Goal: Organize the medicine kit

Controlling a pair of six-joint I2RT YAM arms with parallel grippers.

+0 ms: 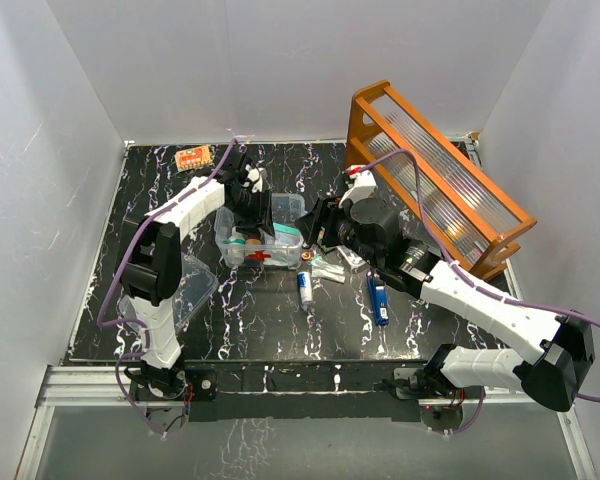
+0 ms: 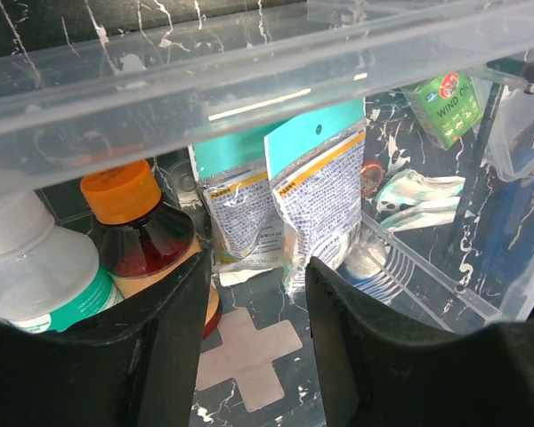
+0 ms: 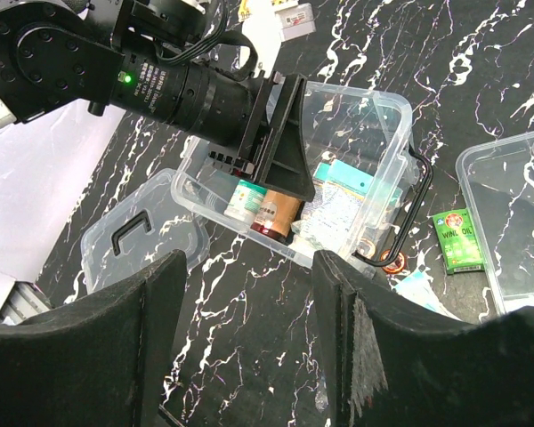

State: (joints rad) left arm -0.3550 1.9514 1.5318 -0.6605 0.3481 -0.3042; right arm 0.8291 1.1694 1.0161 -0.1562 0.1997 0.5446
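The medicine kit (image 1: 290, 207) is a clear box standing open mid-table, its red cross (image 1: 263, 256) on the near wall. Its clear lid (image 1: 192, 285) with a dark handle lies to the left. My left gripper (image 1: 254, 214) reaches down into the box. In the left wrist view it (image 2: 254, 342) is open with nothing between the fingers. Beside it inside stand a brown bottle (image 2: 138, 227) with an orange cap, a white bottle (image 2: 36, 271) and two sachets (image 2: 316, 191). My right gripper (image 3: 249, 347) hovers open high up at the right end of the kit (image 3: 387, 102).
An orange wooden rack (image 1: 440, 180) leans at the back right. A blue tube (image 1: 378, 298), a white tube (image 1: 305, 288) and small packets lie right of the kit. A green oil box (image 3: 458, 236) and a second clear tray (image 3: 516, 178) lie nearby. An orange blister pack (image 1: 193, 157) sits back left.
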